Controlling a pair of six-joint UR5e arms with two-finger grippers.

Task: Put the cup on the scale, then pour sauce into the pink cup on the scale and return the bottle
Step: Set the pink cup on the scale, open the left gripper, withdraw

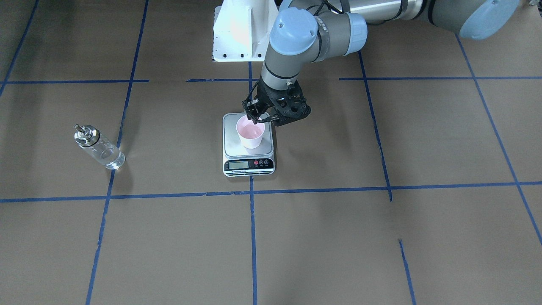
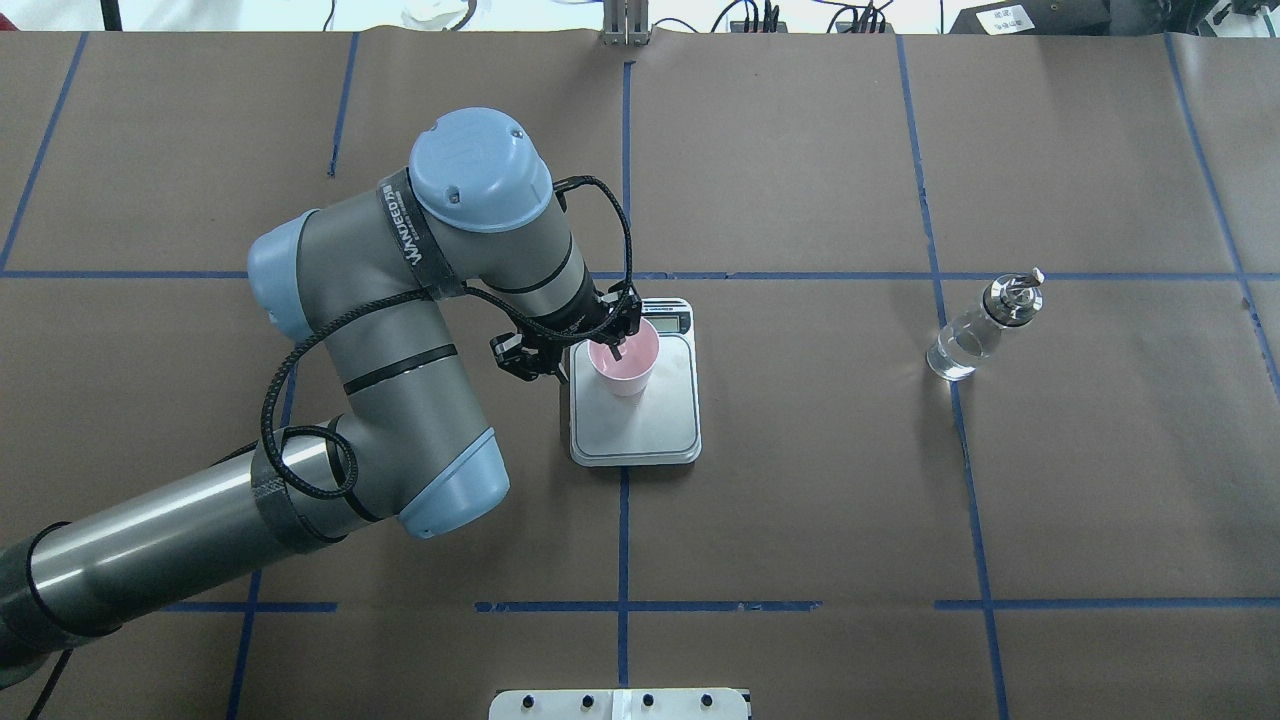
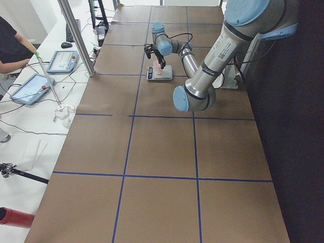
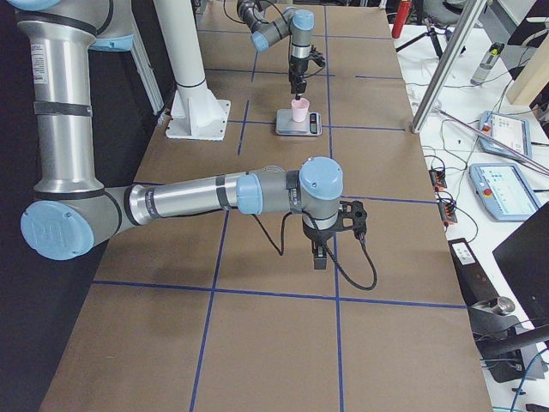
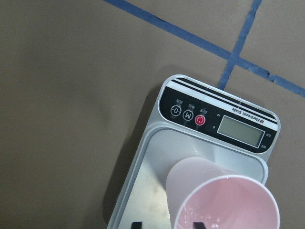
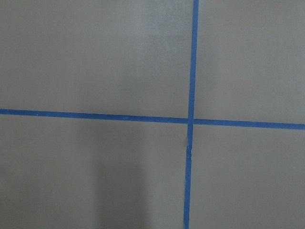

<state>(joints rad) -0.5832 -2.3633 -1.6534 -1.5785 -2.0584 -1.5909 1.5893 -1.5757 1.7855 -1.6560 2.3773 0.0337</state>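
My left pincer [image 1: 255, 115] hangs at the rim of the small pale pink tapered cup [image 1: 250, 132]. The cup stands upright on the steel platform of the flat rectangular kitchen scale [image 1: 231, 146], inside its edges. One of my fingers [image 2: 615, 350] dips into the cup's mouth and the other sits outside the wall. In the left wrist view a strip of bare steel shows between the outer fingertip and the cup, so I judge the jaws apart, not gripping. That makes the placing step look finished, with my withdrawal next, and that is where I see the first risk. If I lift at a slant, the inner finger could hook the rim and tip so light a cup, or drag it toward the platform's edge. A straight rise should avoid this. The clear glass cylindrical bottle [image 1: 100, 146], with its shiny metal collar and thin spout, stands well apart on my right side, on the brown paper table [image 1: 338, 237] near a blue tape line. The colourless sauce [image 1: 110, 158] sits low inside it. My right pincer [image 4: 319, 256] hovers over bare table away from the robot's end. I cannot tell whether it is apart or together, since only the side camera shows it. Smooth glass could slip or twist in a poor grip. The cup's mouth is a narrow target, so a fast tilt would splash onto the scale. My left arm must also clear the cup before the right arm reaches in.
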